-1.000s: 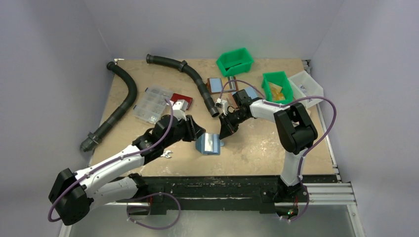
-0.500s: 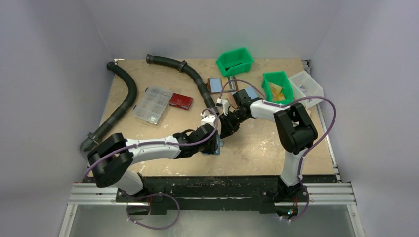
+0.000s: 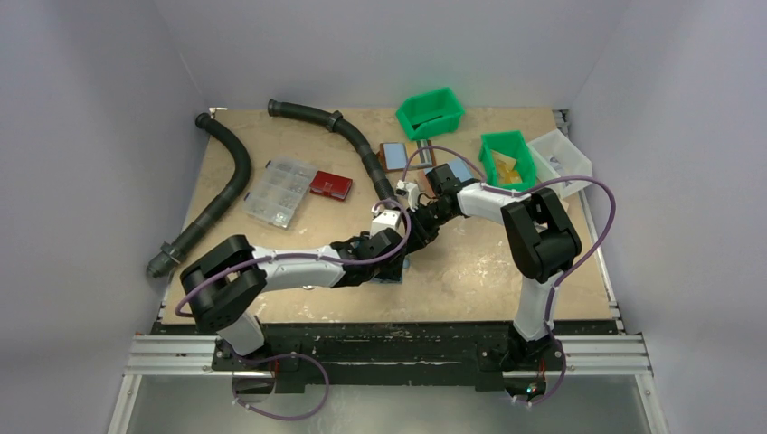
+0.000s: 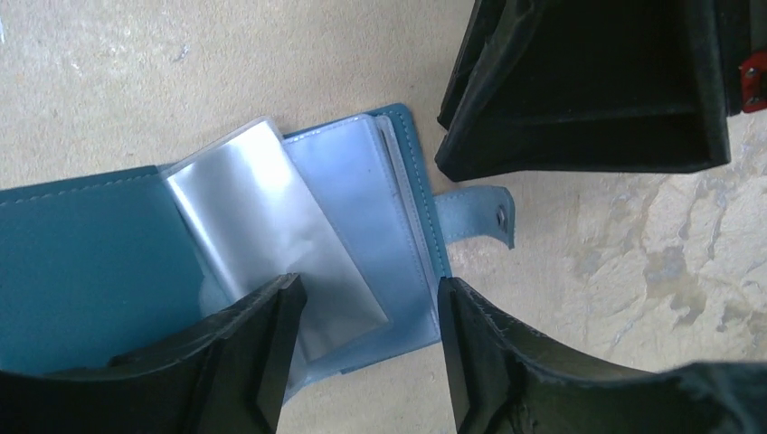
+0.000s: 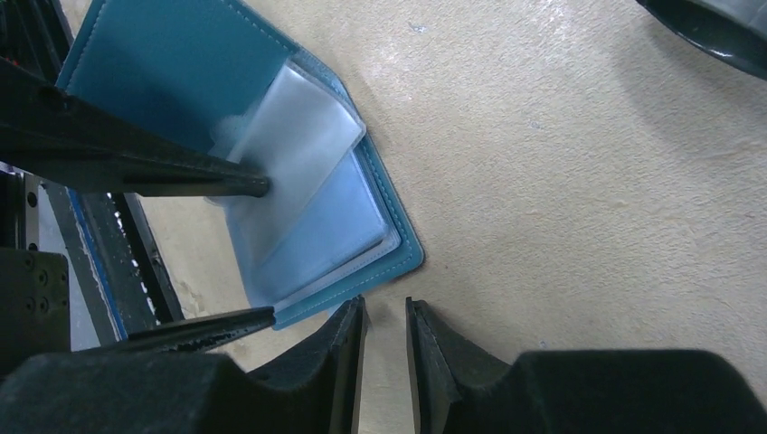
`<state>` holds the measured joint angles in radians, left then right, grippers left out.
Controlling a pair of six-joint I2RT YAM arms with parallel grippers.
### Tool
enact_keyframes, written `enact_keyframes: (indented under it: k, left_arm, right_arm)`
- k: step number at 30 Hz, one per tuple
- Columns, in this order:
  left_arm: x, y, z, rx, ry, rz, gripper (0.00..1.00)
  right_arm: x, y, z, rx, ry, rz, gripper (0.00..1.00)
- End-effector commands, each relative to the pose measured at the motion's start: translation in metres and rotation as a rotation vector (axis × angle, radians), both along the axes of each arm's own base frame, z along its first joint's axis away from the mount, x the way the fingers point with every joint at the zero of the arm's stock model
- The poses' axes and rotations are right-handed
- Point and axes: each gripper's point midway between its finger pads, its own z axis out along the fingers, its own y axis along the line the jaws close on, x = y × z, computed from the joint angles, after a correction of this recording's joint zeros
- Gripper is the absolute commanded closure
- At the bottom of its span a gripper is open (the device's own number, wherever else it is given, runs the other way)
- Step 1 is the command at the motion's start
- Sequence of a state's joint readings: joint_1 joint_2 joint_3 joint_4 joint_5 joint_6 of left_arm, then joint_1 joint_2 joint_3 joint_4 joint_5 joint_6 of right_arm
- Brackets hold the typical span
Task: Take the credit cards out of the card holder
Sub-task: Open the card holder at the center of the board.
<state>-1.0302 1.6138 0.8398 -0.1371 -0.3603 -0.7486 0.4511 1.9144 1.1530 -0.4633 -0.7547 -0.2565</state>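
The card holder [image 4: 90,262] lies open on the table, teal-blue, with clear plastic sleeves [image 4: 253,226] fanned out and its snap tab [image 4: 479,212] pointing right. My left gripper [image 4: 369,294] is open just above it, one finger over the loose sleeve and the other at the holder's right edge. In the top view the left gripper [image 3: 384,258] hides most of the holder [image 3: 399,268]. My right gripper [image 5: 386,312] sits at the holder's [image 5: 172,63] corner beside the tab, jaws a narrow gap apart with only table between them. No card shows clearly.
Two green bins [image 3: 430,110] [image 3: 506,158] and a white bin [image 3: 561,158] stand at the back right. Two brown-backed holders [image 3: 393,155] [image 3: 457,170] lie near them. Black hoses [image 3: 226,181] [image 3: 348,136], a clear organizer box [image 3: 279,190] and a red case [image 3: 330,183] occupy the left half.
My left arm has swung right and come down over the open card holder, which was in plain view a second ago. The right gripper has stayed by the tab.
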Motion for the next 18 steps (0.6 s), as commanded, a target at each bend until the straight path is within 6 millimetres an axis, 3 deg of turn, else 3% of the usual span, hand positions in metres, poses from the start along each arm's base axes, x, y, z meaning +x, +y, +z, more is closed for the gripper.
enact_keyframes:
  k: [1, 7, 11, 15, 18]
  left_arm:
    - [0.006, 0.005, -0.009, 0.073, -0.001, 0.02, 0.37]
    - [0.008, 0.013, -0.022, 0.14, 0.018, 0.053, 0.33]
    - [0.01, 0.03, -0.034, 0.254, 0.035, 0.108, 0.39]
    - [0.007, 0.037, -0.04, 0.285, 0.045, 0.117, 0.74]
    - [0.006, 0.034, -0.034, 0.246, 0.042, 0.121, 0.81]
  right_arm:
    - [-0.001, 0.004, 0.02, 0.049, -0.033, 0.023, 0.68]
    - [-0.001, 0.004, 0.021, 0.05, -0.038, 0.026, 0.68]
    - [0.0, 0.004, 0.022, 0.047, -0.044, 0.024, 0.68]
    - [0.001, 0.003, 0.022, 0.042, -0.047, 0.023, 0.68]
    - [0.001, 0.003, 0.021, 0.038, -0.048, 0.022, 0.68]
